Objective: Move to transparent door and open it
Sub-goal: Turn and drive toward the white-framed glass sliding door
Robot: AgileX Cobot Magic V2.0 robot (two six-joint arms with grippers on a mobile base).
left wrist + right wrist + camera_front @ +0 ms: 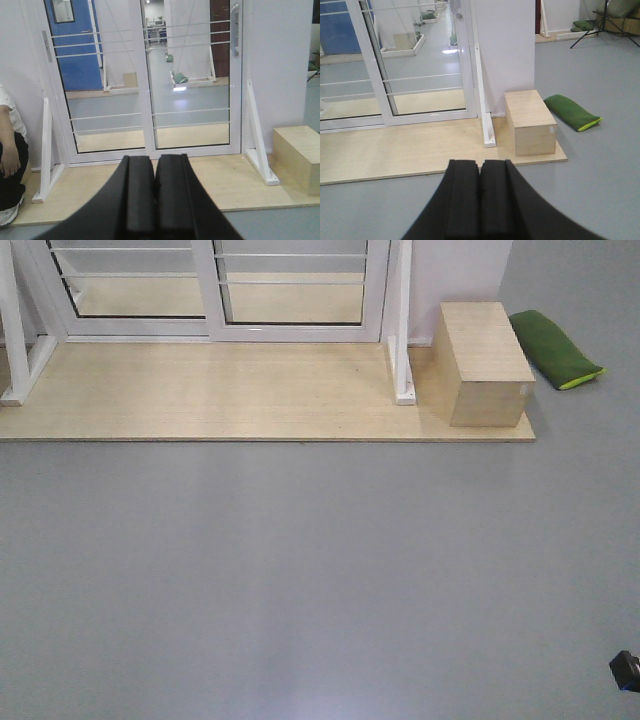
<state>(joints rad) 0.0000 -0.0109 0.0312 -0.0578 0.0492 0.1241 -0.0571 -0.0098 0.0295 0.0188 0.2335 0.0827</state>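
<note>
Nearest us, the left gripper (155,200) and the right gripper (480,200) each show black fingers pressed together, with nothing held between them. Past them we see grey floor (300,570), then a pale wooden platform (230,390). A wooden box (485,360) stands on the platform's right end, and a green cushion (555,348) lies on the floor just beside it. White braces (260,140) rise from the platform on either side of the frame. Along the platform's back edge stands the door (192,100), the right-hand glass panel, upright, with its handle (234,31) high on the right stile next to the white wall. Both grippers are well apart from it. A second glass panel (107,100) stands to its left. At the far left we see a person (10,165) crouching by the wall. Through the glass, farther back, there is a blue door (75,45).
</note>
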